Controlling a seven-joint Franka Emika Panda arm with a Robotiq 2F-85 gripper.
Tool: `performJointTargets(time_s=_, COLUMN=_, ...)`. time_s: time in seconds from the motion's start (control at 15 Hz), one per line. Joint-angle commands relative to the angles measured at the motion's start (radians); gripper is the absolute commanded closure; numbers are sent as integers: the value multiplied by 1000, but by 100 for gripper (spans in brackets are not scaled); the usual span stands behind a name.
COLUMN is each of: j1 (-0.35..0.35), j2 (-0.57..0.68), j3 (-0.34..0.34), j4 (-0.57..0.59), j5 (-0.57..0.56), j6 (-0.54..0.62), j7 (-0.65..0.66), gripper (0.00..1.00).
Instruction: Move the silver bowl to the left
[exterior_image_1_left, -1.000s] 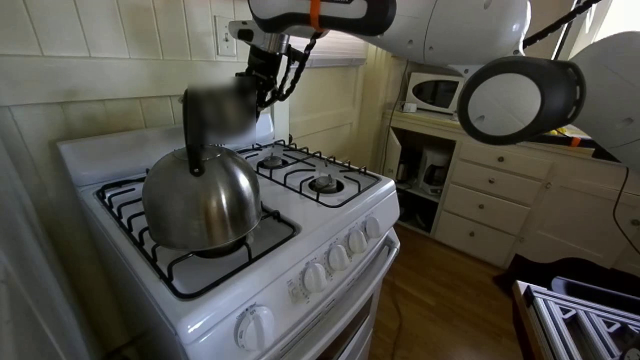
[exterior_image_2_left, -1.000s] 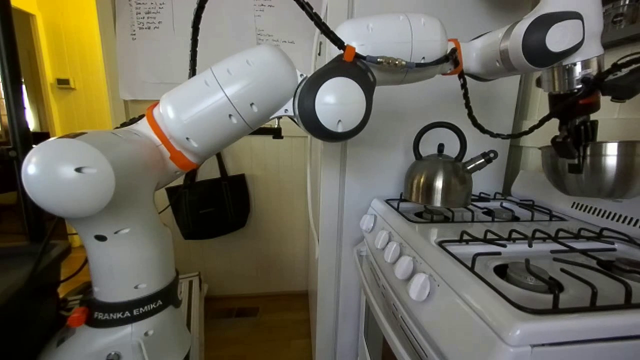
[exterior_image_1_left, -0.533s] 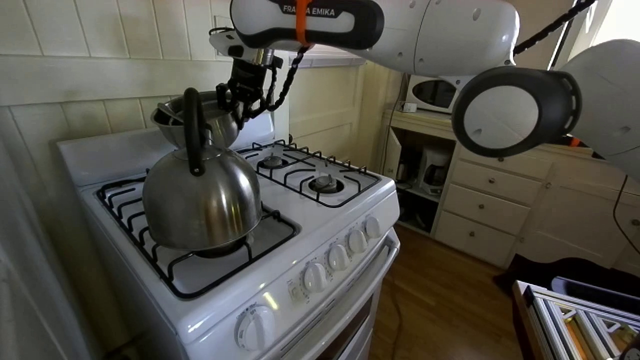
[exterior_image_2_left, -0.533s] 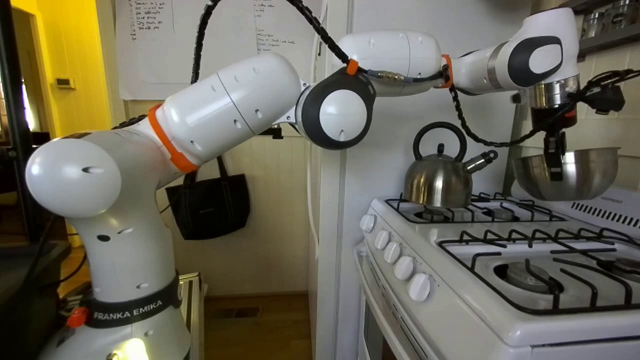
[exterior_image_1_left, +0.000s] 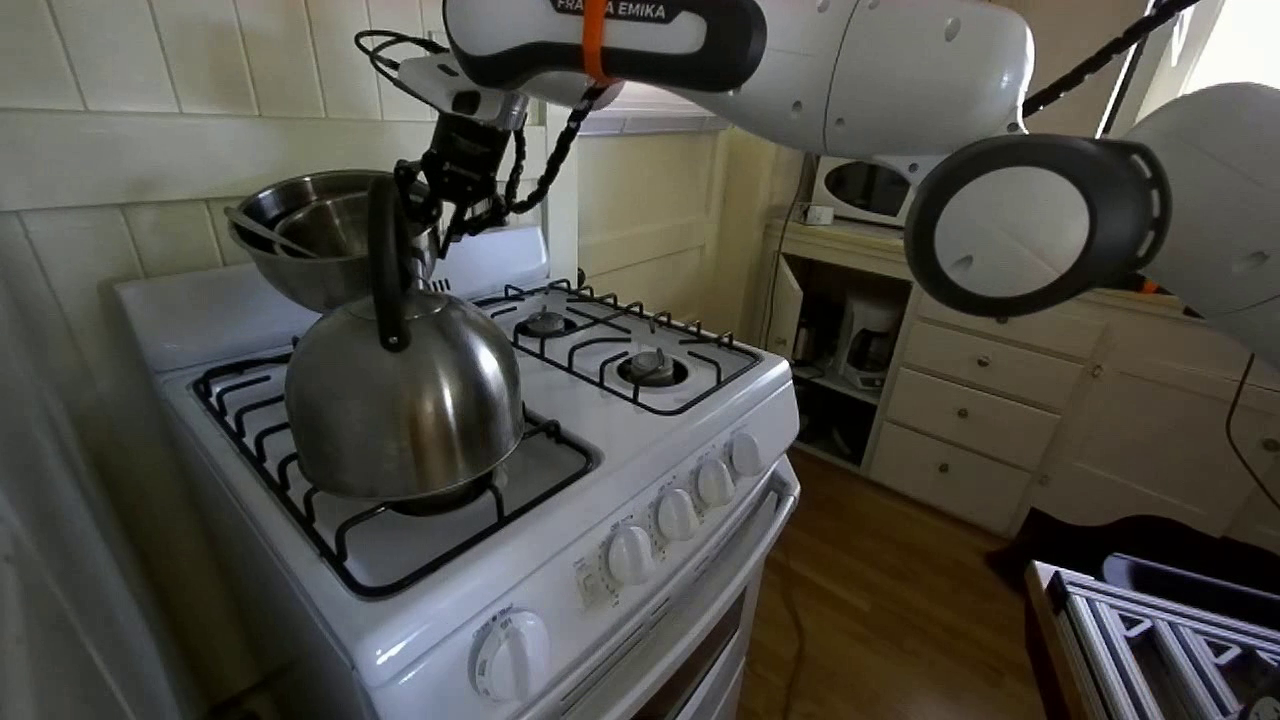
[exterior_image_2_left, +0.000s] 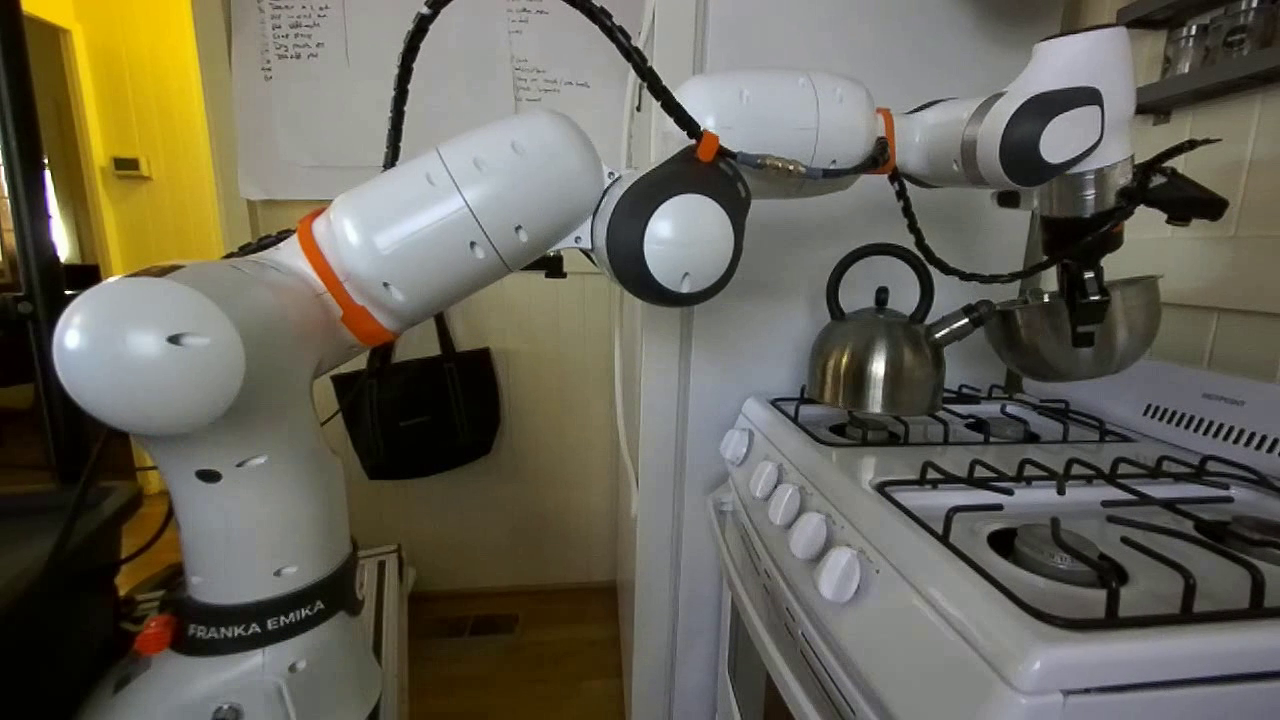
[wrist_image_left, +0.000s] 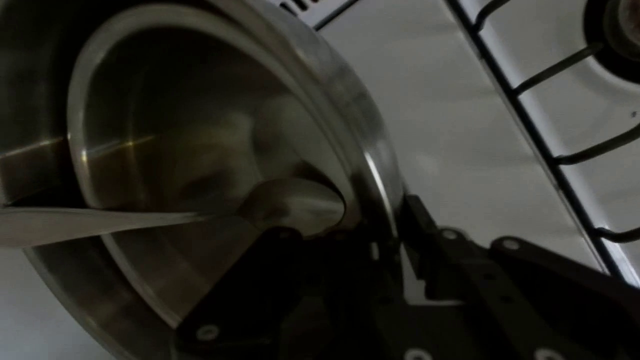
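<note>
gripper (exterior_image_2_left: 1085, 325) holds silver bowl (exterior_image_2_left: 1128, 335) aloft; kettle (exterior_image_2_left: 877, 362) on stove (exterior_image_2_left: 1160, 655)

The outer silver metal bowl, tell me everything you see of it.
The round, reflective outer silver metal bowl hangs above the back of the white stove, open side up, looking slightly tilted. The black gripper pinches its rim. Inside are a smaller silver metal bowl and a metal spoon jutting past the rim.

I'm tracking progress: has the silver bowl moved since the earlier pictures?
Yes: in an exterior view, the silver bowl has shifted left across the picture, nearer the unmoved kettle.
</note>
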Motion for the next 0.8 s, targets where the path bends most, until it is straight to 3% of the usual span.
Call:
performJointTargets(time_s=0.0, j1=-17, j2=28, j3=72, j4=35, j5=109, j6=21, j7=-103, gripper=97)
performJointTargets(time_s=0.4, j1=-19, j2=51, j3=100, j4=41, j5=176, j6=-5, j7=-123, gripper=97)
performJointTargets(time_s=0.73, j1=-1, j2=44, j3=64, j4=34, j5=146, j6=-37, j7=-64, gripper=97)
